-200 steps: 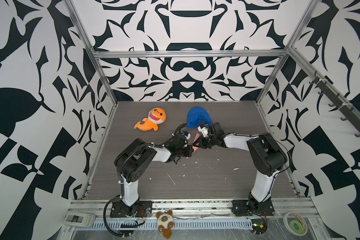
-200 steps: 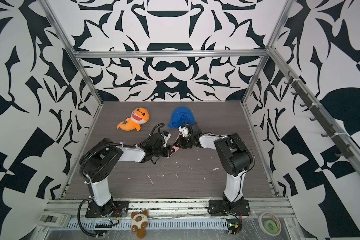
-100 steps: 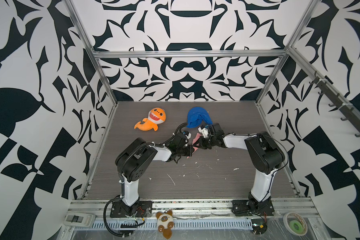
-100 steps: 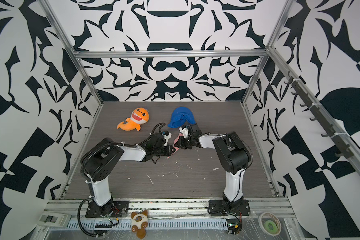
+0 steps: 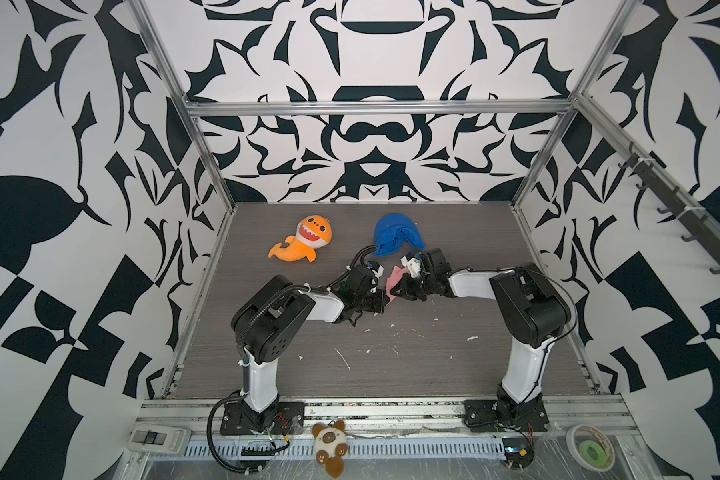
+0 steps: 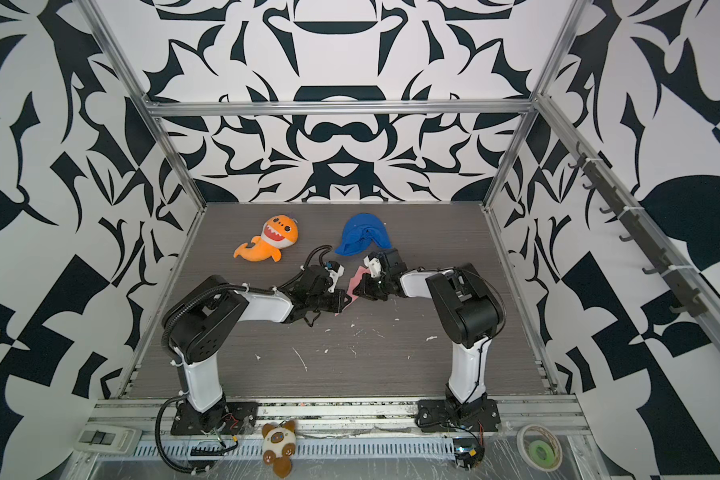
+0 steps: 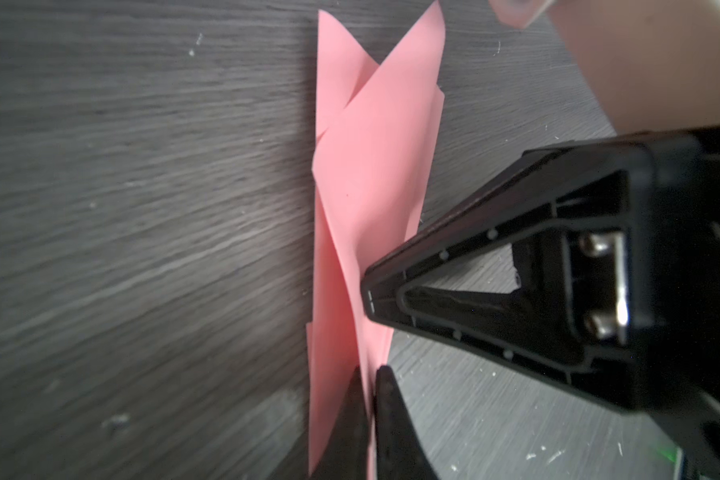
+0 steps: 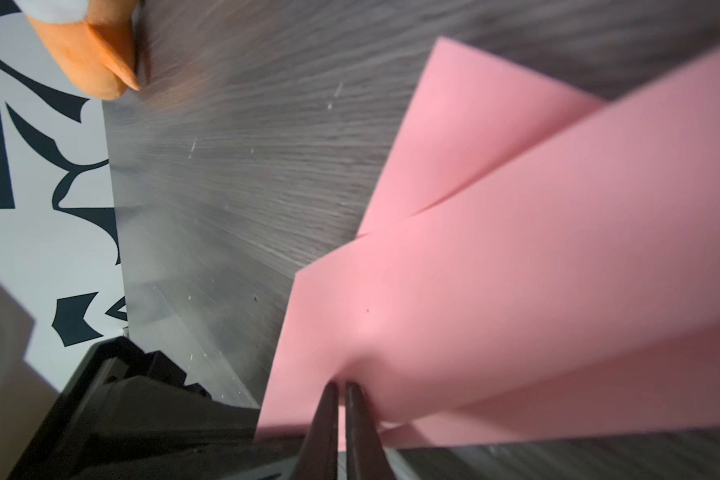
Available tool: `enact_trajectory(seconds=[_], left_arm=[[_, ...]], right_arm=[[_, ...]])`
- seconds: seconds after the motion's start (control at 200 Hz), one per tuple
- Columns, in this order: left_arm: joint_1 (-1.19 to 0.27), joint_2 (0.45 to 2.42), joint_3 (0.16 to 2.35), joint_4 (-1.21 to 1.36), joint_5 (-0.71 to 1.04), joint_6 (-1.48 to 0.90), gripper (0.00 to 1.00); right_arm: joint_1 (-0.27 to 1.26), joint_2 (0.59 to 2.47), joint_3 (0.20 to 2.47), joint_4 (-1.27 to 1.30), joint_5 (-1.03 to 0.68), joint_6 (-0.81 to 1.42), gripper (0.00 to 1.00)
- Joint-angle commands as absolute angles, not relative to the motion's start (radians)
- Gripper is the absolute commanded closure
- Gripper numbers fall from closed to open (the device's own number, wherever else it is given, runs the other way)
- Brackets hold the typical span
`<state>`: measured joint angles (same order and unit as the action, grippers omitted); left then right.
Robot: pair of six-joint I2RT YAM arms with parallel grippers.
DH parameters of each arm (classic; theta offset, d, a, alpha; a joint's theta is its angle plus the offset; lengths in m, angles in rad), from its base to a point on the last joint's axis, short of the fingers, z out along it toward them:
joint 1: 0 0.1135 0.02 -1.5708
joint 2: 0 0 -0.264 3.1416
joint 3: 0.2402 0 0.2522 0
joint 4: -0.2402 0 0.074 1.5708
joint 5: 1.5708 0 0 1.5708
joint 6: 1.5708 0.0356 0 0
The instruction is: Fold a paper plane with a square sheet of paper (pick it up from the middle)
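Left gripper (image 7: 368,374) and right gripper (image 8: 341,388) each pinch the folded pink paper plane (image 7: 375,166), fingers nearly closed, tips facing, near the blue cloth lump (image 5: 395,235).

In both top views the pink paper (image 5: 393,282) shows only as a sliver (the rest is covered, folds unreadable).

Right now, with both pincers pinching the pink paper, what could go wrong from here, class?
1. The left pincer and right pincer both clamp the thin pink paper close together; pulling apart could tear it.
2. Its folded layers splay at the free end, so creases may spring open.
3. The blue cloth lies near the right arm and might get dragged.
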<state>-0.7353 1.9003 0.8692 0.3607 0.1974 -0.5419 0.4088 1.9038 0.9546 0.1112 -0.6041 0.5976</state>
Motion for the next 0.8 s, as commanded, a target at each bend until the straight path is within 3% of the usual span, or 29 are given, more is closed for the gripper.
enact_trajectory(seconds=[0.0, 0.795], left_arm=[[-0.736, 1.971, 0.828, 0.112, 0.122, -0.518, 0.9], [-0.736, 1.931, 0.846, 0.101, 0.145, -0.53, 0.86]], right_arm=[[0.399, 1.858, 0.944, 0.113, -0.547, 0.613, 0.89], [0.397, 1.887, 0.926, 0.071, -0.509, 0.643, 0.9]])
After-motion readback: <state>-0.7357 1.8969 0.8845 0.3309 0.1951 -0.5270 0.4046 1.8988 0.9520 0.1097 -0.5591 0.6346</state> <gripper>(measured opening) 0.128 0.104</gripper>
